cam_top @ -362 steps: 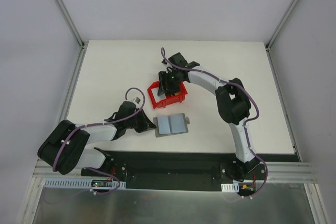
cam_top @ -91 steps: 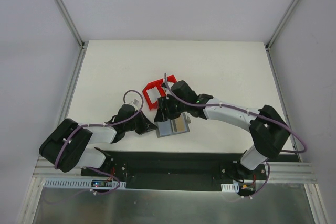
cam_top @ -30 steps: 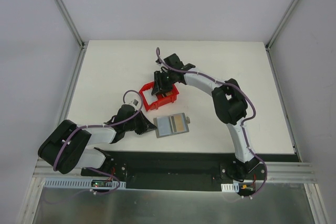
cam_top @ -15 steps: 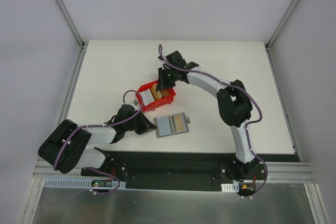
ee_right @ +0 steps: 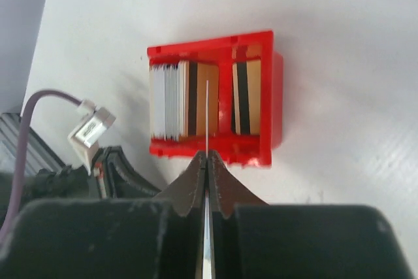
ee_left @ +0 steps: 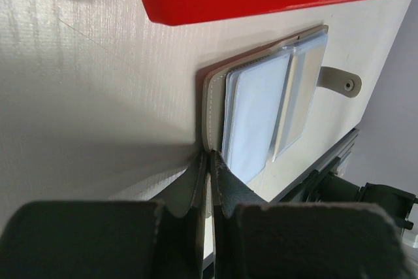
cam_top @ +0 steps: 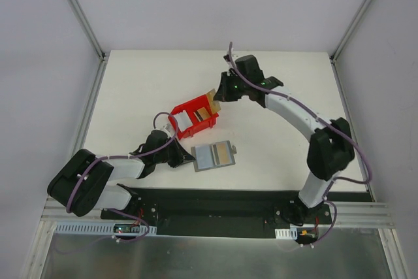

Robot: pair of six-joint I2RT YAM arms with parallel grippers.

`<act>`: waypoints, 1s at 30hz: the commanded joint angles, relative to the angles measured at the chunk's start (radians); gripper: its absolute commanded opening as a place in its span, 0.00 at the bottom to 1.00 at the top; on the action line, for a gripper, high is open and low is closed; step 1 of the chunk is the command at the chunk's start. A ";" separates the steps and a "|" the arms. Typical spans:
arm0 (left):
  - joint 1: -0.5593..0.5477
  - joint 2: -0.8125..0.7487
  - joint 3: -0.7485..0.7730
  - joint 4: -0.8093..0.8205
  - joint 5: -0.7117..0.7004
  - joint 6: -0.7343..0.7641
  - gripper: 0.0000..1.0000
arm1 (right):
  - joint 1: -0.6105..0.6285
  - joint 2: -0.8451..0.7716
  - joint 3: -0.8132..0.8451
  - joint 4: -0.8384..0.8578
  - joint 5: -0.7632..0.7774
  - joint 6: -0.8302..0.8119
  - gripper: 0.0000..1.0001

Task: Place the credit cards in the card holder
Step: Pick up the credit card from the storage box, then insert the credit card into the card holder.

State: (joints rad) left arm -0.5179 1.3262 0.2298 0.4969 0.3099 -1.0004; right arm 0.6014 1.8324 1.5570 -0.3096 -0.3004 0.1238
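Note:
The grey card holder [cam_top: 210, 156] lies open on the table with a gold card in its right pocket [cam_top: 224, 154]. My left gripper [cam_top: 190, 157] is shut on the holder's left edge; in the left wrist view the closed tips [ee_left: 209, 159] pinch the grey cover [ee_left: 210, 106] beside the clear pockets. My right gripper [cam_top: 220, 93] is shut on a tan credit card [cam_top: 211, 100], held above the right end of the red bin. From the right wrist the card [ee_right: 206, 115] shows edge-on as a thin line out of the closed tips [ee_right: 206, 157].
The red bin [cam_top: 184, 108] sits skewed just above the holder. It holds a white stack of cards [ee_right: 166, 101] and gold cards with dark stripes [ee_right: 247, 96]. The left arm's cable and connector [ee_right: 90, 129] lie beside the bin.
My right gripper closed on a tan card in the red bin and lifted it up and to the right. The bin slid slightly left. The left gripper kept its hold.

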 commanded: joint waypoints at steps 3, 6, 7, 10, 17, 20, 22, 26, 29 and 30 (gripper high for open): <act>-0.010 0.001 -0.020 -0.144 -0.037 0.071 0.00 | -0.009 -0.309 -0.357 0.157 -0.104 0.104 0.01; -0.010 -0.004 -0.020 -0.152 -0.038 0.072 0.00 | -0.005 -0.386 -0.581 0.346 -0.146 0.224 0.00; -0.010 -0.004 -0.021 -0.155 -0.040 0.071 0.00 | -0.003 -0.397 -0.631 0.381 -0.155 0.258 0.00; -0.010 -0.002 -0.021 -0.159 -0.042 0.072 0.00 | 0.014 -0.394 -0.765 0.515 -0.180 0.333 0.00; -0.010 -0.001 -0.021 -0.164 -0.045 0.071 0.00 | 0.069 -0.320 -0.876 0.645 -0.171 0.384 0.00; -0.010 -0.004 -0.026 -0.166 -0.048 0.066 0.00 | 0.077 -0.295 -0.914 0.696 -0.163 0.401 0.00; -0.010 -0.008 -0.029 -0.167 -0.048 0.065 0.00 | 0.078 -0.279 -0.931 0.721 -0.152 0.405 0.00; -0.010 -0.010 -0.029 -0.167 -0.046 0.066 0.00 | 0.080 -0.242 -0.946 0.751 -0.138 0.399 0.00; -0.010 -0.007 -0.029 -0.167 -0.045 0.065 0.00 | 0.081 -0.208 -0.946 0.771 -0.143 0.399 0.00; -0.010 -0.007 -0.029 -0.167 -0.046 0.063 0.00 | 0.081 -0.194 -0.948 0.790 -0.149 0.402 0.00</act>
State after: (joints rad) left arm -0.5179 1.3064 0.2310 0.4660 0.3103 -0.9802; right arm 0.6762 1.5993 0.6144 0.3763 -0.4484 0.5175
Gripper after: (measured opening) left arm 0.006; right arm 0.009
